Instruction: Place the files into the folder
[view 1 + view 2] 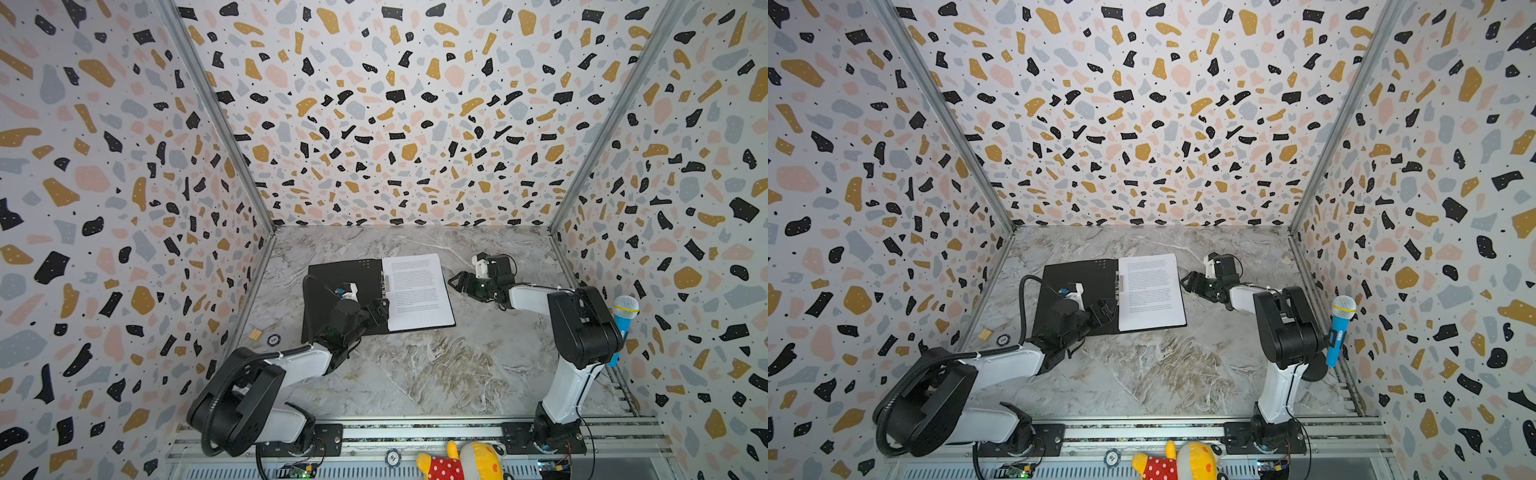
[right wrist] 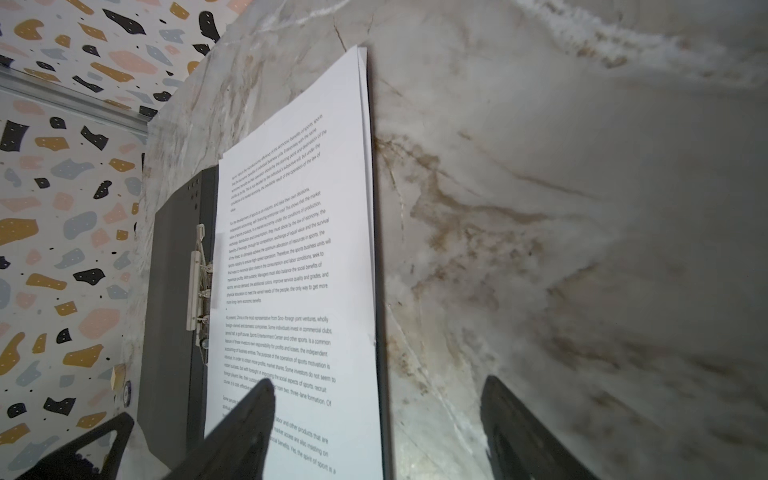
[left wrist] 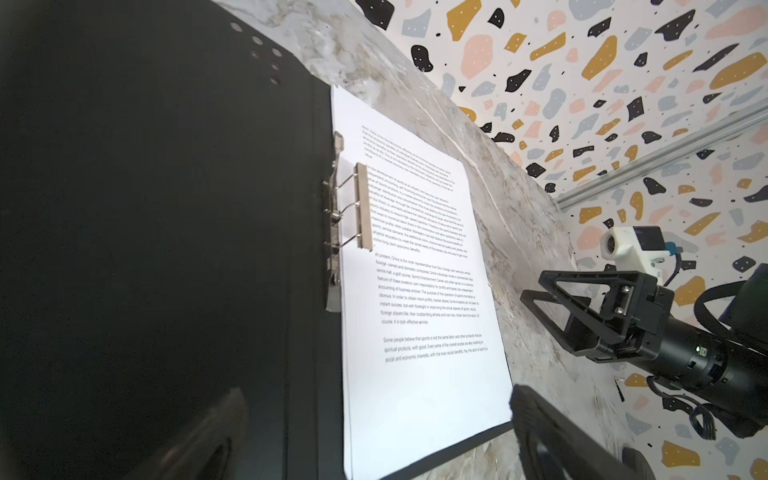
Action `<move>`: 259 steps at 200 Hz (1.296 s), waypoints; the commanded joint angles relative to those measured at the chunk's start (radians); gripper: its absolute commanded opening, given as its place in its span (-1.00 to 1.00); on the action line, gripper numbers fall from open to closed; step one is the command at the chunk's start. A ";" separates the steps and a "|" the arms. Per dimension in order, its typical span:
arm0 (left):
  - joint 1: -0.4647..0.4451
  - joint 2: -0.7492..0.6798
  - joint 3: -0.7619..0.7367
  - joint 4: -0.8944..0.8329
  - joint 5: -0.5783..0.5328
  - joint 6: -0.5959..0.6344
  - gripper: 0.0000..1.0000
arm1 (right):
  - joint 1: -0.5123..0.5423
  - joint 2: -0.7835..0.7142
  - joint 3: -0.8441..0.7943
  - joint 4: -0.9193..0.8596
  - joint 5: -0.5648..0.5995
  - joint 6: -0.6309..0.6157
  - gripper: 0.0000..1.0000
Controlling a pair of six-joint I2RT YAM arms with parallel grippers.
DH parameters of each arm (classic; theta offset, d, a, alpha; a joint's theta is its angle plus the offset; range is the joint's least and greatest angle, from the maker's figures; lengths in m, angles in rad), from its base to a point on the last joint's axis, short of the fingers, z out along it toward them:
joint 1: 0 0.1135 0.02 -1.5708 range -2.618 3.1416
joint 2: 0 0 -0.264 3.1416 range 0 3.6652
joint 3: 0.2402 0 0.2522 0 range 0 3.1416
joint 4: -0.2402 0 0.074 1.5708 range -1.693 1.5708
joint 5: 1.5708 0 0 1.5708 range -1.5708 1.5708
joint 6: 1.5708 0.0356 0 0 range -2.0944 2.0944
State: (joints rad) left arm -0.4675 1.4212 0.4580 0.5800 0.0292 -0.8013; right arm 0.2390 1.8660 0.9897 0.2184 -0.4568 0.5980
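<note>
The folder [image 1: 332, 278] [image 1: 1075, 274] lies open on the marble table, black inside facing up. The files [image 1: 417, 291] [image 1: 1152, 291] are stacked on its right half; the top sheet carries dense black text. The inner edge of the files [image 3: 415, 291] [image 2: 299, 270] lies at the metal spine clip [image 3: 349, 212] [image 2: 199, 286]. My left gripper [image 1: 380, 309] [image 3: 374, 432] hovers open over the near end of the spine, holding nothing. My right gripper [image 1: 457, 282] [image 2: 378, 386] stands open and empty by the folder's right edge.
A small wooden block [image 1: 255, 333] and a poker chip [image 1: 273, 340] lie near the left wall. A blue toy microphone [image 1: 623, 320] stands by the right wall behind the right arm. A plush toy [image 1: 461, 461] sits on the front rail. Patterned walls enclose three sides.
</note>
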 commanded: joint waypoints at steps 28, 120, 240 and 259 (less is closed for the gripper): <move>0.060 0.193 0.126 0.095 0.128 0.069 0.99 | -0.026 -0.059 -0.045 0.031 -0.023 -0.031 0.57; 0.097 0.389 0.264 0.192 0.258 0.068 0.99 | -0.059 -0.067 -0.114 0.080 -0.047 -0.029 0.58; 0.109 0.521 0.363 0.229 0.361 0.032 0.99 | -0.094 -0.072 -0.136 0.086 -0.066 -0.033 0.58; 0.105 0.525 0.353 0.256 0.371 0.006 0.99 | -0.102 -0.082 -0.148 0.086 -0.068 -0.035 0.58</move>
State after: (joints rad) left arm -0.3607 1.9297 0.8009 0.7540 0.3561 -0.7643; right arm 0.1501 1.8301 0.8658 0.3218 -0.5209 0.5770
